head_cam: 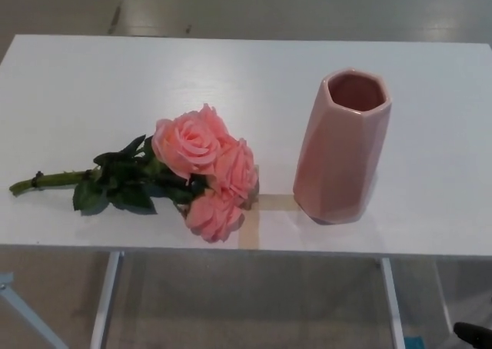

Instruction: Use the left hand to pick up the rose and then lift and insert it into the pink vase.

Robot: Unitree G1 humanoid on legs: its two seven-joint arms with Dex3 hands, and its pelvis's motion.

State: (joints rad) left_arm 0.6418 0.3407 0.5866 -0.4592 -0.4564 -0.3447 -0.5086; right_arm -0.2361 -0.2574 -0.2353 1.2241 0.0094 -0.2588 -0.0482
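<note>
A bunch of pink roses lies on its side on the white table, left of centre. Its blooms point right, and its green stem and dark leaves trail to the left. A faceted pink vase stands upright to the right of the blooms, a short gap away, with its mouth open upward. My left hand does not show. A small black part, possibly my right hand, peeks in at the bottom right corner, below the table's level and far from both objects.
Beige tape strips mark the table between the roses and the vase, near the front edge. White table legs and the floor show below that edge. Pale floor lies beyond the far edge.
</note>
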